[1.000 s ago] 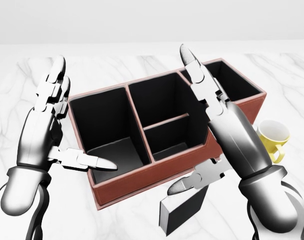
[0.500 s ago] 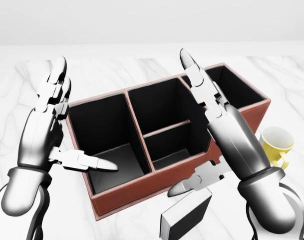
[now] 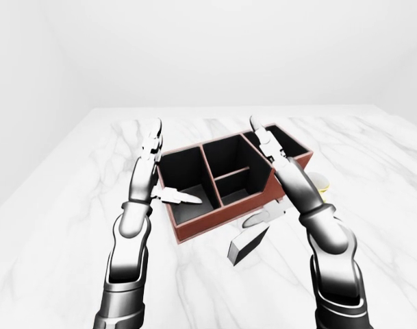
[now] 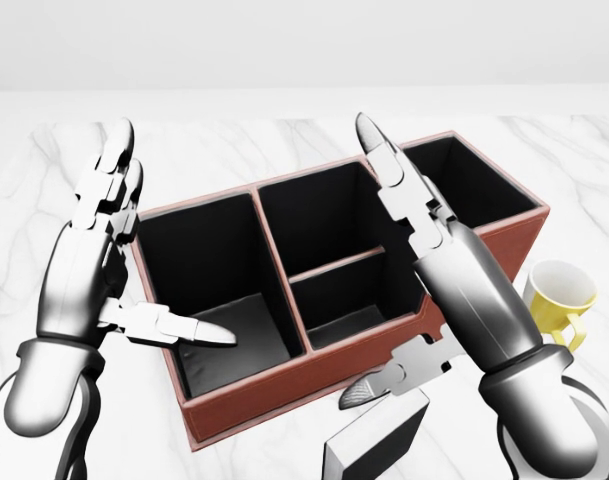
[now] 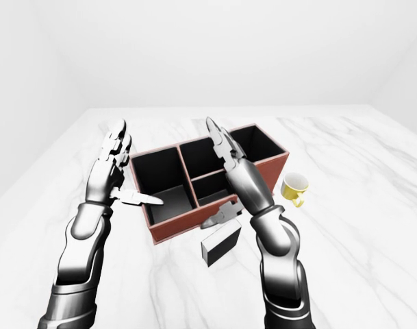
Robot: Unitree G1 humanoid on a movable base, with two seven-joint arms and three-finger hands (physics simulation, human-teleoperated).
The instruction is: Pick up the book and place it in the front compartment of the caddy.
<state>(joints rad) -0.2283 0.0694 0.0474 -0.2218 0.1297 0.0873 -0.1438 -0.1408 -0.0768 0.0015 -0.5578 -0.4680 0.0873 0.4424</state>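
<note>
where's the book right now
In the right-eye view the book lies on the marble table just below the caddy, under the right robot hand.

Between the open left hand [image 4: 109,262] and the open right hand [image 4: 439,268] stands the reddish-brown, black-lined caddy [image 4: 284,385], all its compartments empty and open from above. Its tall walls and inner dividers block any sideways pass. Just below the right hand's thumb, the dark rectangular book [image 4: 376,440] lies on the white marble table [image 5: 372,205] close against the caddy's near wall. A yellow mug [image 4: 559,298] stands just right of the right wrist. Left of the left hand the marble lies bare.
</note>
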